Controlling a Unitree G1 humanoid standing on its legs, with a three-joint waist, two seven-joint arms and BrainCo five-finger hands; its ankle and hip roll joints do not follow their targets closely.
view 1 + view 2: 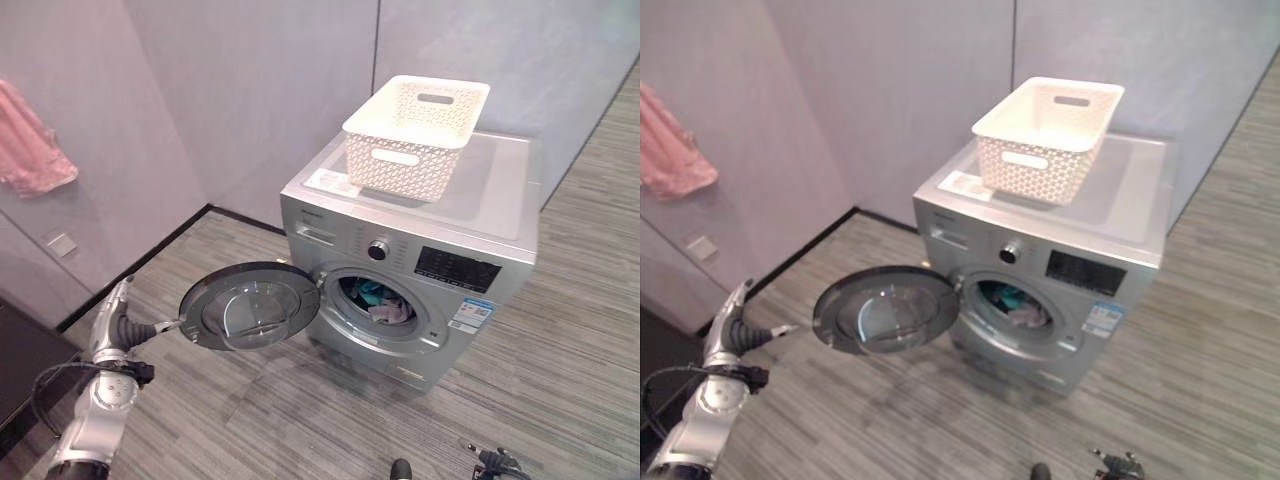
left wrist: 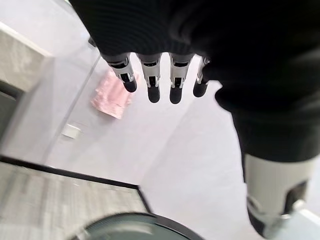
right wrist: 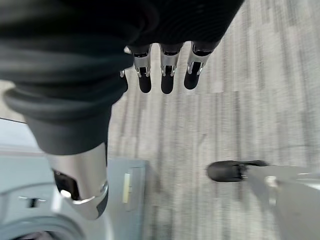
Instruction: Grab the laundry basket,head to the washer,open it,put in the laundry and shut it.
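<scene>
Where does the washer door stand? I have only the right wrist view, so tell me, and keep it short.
Observer: The door stands wide open, hinged out toward the robot's left.
Operator: Report the left robot hand.
Observer: The left robot hand is beside the door's outer edge with its fingers straight. I cannot tell whether it touches the door.
Operator: Now check the laundry.
Observer: Clothes lie inside the washer.
</scene>
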